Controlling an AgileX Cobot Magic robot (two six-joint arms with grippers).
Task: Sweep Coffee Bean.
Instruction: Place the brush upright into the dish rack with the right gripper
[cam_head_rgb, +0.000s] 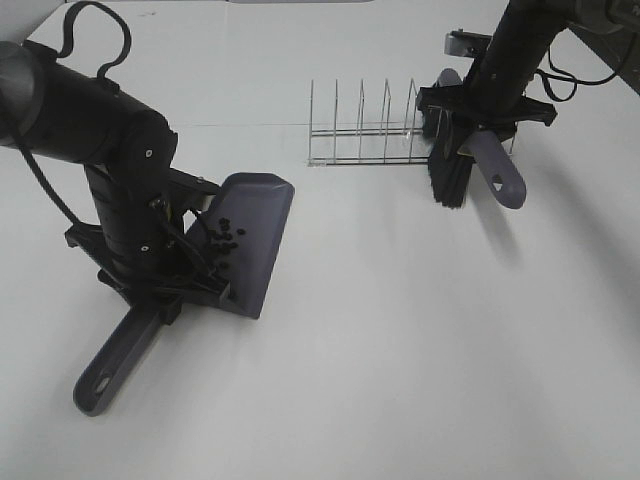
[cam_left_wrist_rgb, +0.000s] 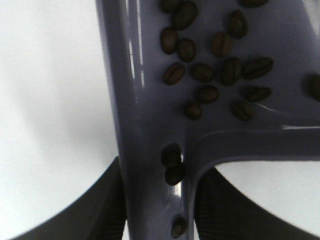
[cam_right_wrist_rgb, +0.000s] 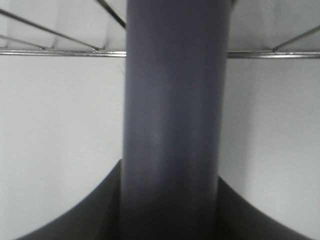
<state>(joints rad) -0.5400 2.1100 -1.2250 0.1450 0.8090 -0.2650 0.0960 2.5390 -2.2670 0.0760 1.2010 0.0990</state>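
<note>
Basically beans sit in pan clamped by left pincer; right pincer, clamping brush, hangs well apart by rack.

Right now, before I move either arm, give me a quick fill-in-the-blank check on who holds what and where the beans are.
The left gripper is shut on the dustpan's ____.
The coffee beans lie inside the ____.
The right gripper holds the ____ near the wire rack.
Missing words: handle; dustpan; brush.
</note>
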